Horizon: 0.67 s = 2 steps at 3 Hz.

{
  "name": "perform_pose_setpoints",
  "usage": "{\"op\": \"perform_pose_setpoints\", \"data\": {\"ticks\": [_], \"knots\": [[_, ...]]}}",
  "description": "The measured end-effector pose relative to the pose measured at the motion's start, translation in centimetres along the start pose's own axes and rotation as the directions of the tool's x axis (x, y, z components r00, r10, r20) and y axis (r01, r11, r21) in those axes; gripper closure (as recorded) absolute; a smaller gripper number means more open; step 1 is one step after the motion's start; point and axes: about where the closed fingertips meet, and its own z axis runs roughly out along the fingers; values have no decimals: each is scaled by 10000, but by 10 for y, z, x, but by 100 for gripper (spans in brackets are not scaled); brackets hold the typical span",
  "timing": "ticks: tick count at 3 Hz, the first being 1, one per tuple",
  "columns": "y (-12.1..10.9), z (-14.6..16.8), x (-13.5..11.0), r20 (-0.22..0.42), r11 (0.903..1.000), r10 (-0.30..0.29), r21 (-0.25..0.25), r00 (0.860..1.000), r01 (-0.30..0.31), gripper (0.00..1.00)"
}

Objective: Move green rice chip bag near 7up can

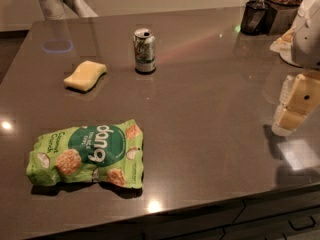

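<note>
The green rice chip bag (pixel 87 154) lies flat on the dark countertop (pixel 210 134) at the front left, with its white "dang" lettering facing up. The 7up can (pixel 144 50) stands upright farther back, well apart from the bag. My gripper (pixel 294 105), white and tan, hangs over the right edge of the counter. It is far to the right of both the bag and the can, touches neither and holds nothing that I can see.
A pale yellow sponge (pixel 85 76) lies left of the can. A dark container (pixel 255 17) and other items stand at the back right corner. My white arm (pixel 309 31) is at the right edge. Drawers (pixel 280 219) run below the counter's front edge.
</note>
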Motion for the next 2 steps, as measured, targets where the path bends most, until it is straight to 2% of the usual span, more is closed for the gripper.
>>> {"op": "perform_pose_setpoints", "data": {"ticks": [1,2], "knots": [[0,0,0,1,10000,0,2,10000,0,0],[-1,5,-22,453,9993,-320,-201,9985,329,0]]}}
